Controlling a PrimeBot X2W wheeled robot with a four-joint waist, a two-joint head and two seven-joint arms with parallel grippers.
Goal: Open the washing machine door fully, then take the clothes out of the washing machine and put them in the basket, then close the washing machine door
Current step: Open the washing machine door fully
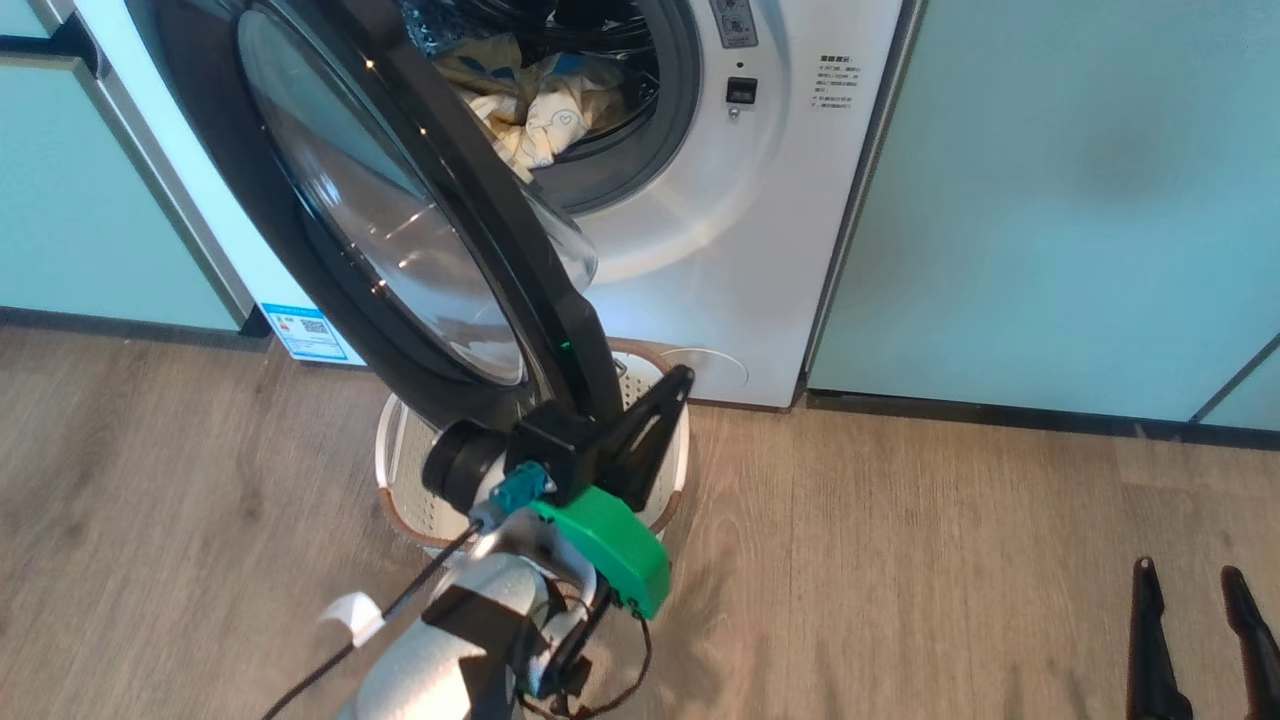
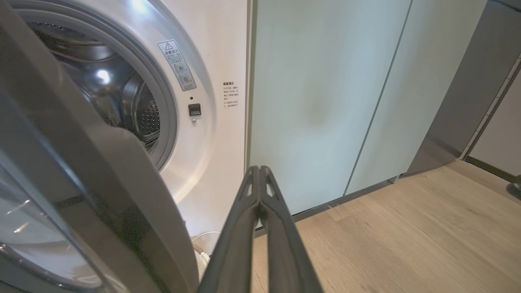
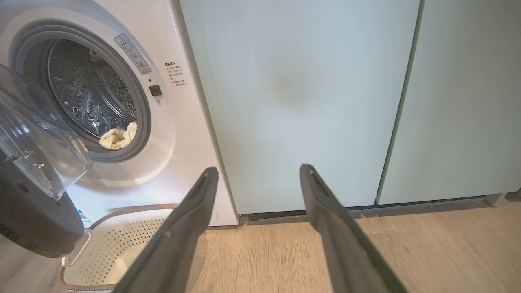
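Down at the front of the machine (image 1: 720,240), the door (image 1: 400,250) stands swung out toward the robot. It is hinged on the left, its black rim is edge-on to the head camera, and its glass bowl bulges back toward the drum (image 3: 89,93).

Left claw (image 2: 259,171) is right there at the door's lower free edge. Its fingers (image 2: 244,228) are pressed together, tips meeting, nothing between them. From its wrist view the door's outer face rises just to the left of the fingers, and they point past it at the pale green cabinet (image 2: 317,101) (whether they actually touch the rim, I can't tell).

And there are the clothes (image 1: 530,110), a cream-yellow heap inside the drum, bunched at the front lip. The right wrist view catches a fold of them at the bottom of the opening.

Basket (image 1: 405,470) sits on the wood floor (image 1: 950,560) directly before the machine, under the open door. Its brown rim and perforated walls show on either side of the left arm (image 1: 450,650).

Over on the right, well apart from all this, the right claw (image 1: 1190,575) hangs low above the floor. It is spread wide, holding nothing, and aimed at the cabinet beside the machine.
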